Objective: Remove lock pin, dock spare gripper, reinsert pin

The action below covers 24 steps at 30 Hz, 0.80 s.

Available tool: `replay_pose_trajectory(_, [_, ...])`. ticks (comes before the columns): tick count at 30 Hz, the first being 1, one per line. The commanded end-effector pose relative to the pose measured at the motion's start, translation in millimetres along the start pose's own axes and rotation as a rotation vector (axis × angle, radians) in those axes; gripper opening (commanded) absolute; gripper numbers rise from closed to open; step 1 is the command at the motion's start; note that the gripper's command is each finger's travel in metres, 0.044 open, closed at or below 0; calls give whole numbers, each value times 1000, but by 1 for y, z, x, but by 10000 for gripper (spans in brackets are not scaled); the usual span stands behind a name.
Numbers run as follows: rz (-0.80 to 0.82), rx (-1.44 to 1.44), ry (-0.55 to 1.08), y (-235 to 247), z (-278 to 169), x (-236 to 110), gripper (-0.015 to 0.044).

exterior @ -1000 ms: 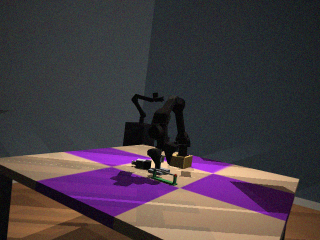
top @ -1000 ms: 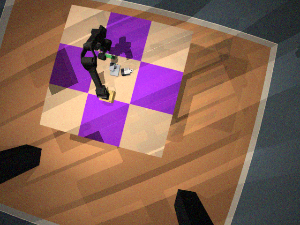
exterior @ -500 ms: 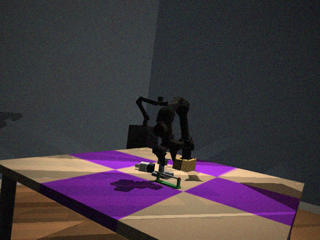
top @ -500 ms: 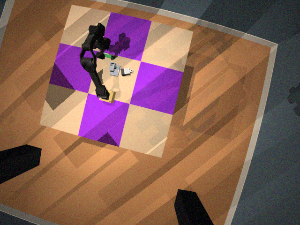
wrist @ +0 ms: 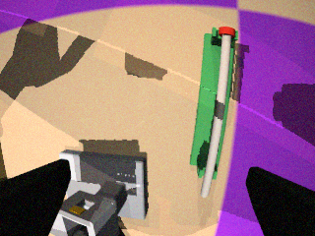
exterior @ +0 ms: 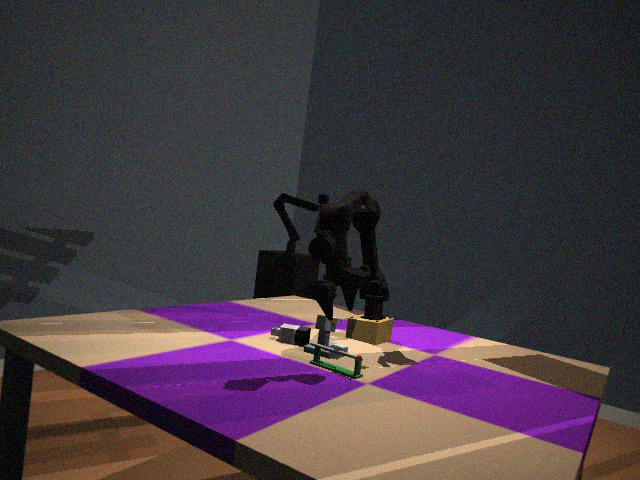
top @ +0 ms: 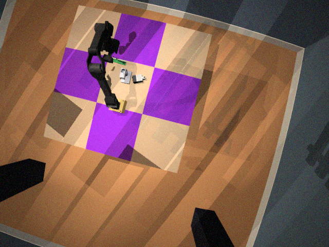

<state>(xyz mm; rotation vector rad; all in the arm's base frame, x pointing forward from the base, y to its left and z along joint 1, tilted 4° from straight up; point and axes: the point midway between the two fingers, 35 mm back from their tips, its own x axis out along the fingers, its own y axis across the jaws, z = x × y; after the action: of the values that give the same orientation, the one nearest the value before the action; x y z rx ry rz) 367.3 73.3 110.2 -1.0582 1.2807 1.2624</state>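
Observation:
The lock pin [wrist: 220,105] [exterior: 336,351], a pale rod with a red cap, lies along a green cradle [wrist: 205,92] [top: 119,61] [exterior: 330,366] on the table. The grey mount [top: 125,75] [exterior: 325,328] [wrist: 125,180] stands beside it, and its socket [wrist: 78,226] shows an empty square opening. The spare gripper [top: 138,77] [exterior: 291,333], grey and black, lies on its side next to the mount. My gripper [top: 109,57] [exterior: 339,301] is open and empty. It hangs above the table between the mount and the cradle, touching neither.
The arm's base sits on a tan block [top: 121,105] [exterior: 370,329] near the mount. The table top [top: 169,95] [exterior: 413,428] has purple and tan squares. A dark box [exterior: 279,276] stands behind the table.

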Motion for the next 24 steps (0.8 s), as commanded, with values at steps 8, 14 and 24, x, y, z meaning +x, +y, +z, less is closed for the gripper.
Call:
replay_pose_trajectory(8, [-20,79,-2,5,-3,-31,440])
replay_pose_trajectory(14, [-79,792,-14,14,-63,-31,440])
replay_pose_trajectory(24, [-177,2020,-101,56,-153,-21,440])
